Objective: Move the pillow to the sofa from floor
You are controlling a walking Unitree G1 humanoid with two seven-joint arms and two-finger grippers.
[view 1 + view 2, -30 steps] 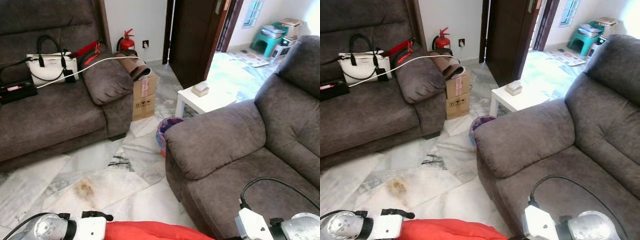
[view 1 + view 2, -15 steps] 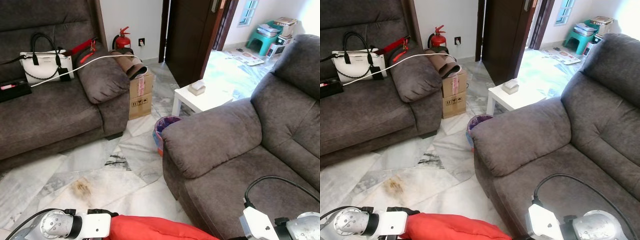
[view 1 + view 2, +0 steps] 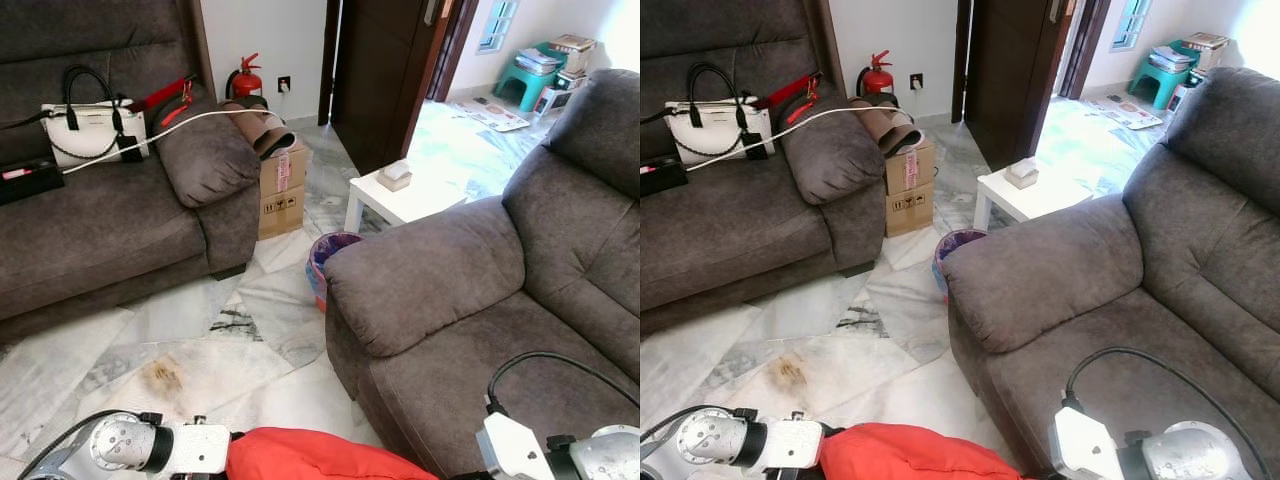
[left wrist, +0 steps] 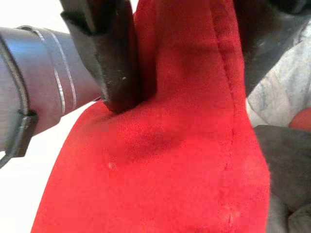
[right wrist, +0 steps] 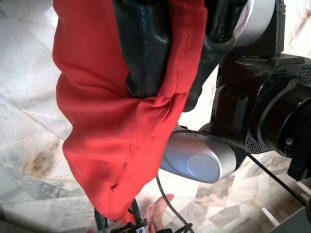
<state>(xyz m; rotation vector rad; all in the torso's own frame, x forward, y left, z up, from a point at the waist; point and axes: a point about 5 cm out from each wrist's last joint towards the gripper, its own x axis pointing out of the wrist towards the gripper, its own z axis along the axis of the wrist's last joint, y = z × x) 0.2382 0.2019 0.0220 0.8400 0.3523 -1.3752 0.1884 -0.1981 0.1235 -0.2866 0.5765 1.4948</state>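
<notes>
The red pillow (image 3: 310,462) hangs off the floor, near and low, pinched at its edges by the left gripper (image 4: 180,53) and right gripper (image 5: 170,58). Since a second ago the sofa (image 3: 480,300) on the right has not neared, so placement looks no closer

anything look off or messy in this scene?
Brownish stain on the marble floor before the left sofa. White cable trails over its armrest. Otherwise tidy; both end effectors clamp the red pillow.
</notes>
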